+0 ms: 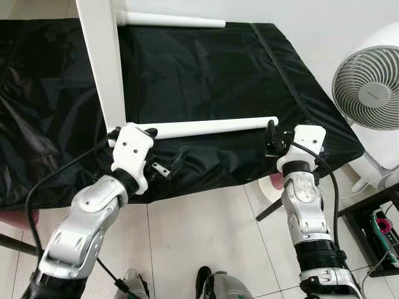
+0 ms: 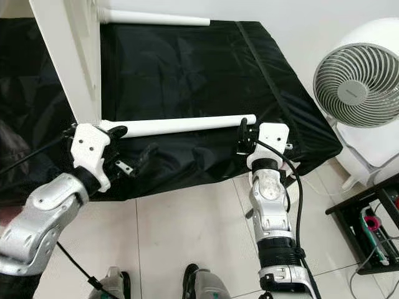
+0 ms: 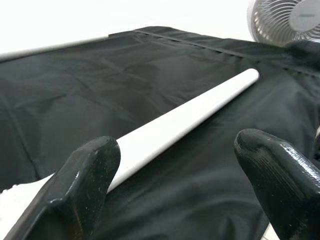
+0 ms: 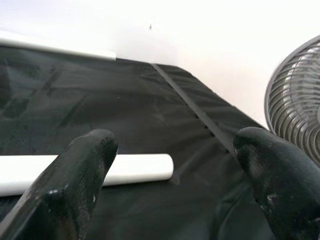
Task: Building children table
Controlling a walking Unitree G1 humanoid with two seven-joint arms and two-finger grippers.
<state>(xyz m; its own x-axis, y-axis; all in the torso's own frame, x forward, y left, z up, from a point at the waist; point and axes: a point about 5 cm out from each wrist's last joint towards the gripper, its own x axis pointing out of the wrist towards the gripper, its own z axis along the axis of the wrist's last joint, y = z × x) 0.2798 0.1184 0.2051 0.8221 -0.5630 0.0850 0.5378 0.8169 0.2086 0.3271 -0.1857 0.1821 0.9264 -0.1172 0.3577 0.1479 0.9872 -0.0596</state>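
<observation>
home rm: tiled floor (image 1: pixel 206 243), white fan (image 1: pixel 368 87), black-covered table (image 1: pixel 206 68)

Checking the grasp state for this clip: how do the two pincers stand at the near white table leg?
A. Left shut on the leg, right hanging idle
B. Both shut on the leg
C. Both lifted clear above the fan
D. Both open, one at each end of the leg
D: the left pincer and right pincer each show spread fingers, with the white leg lying on the black cloth.
</observation>
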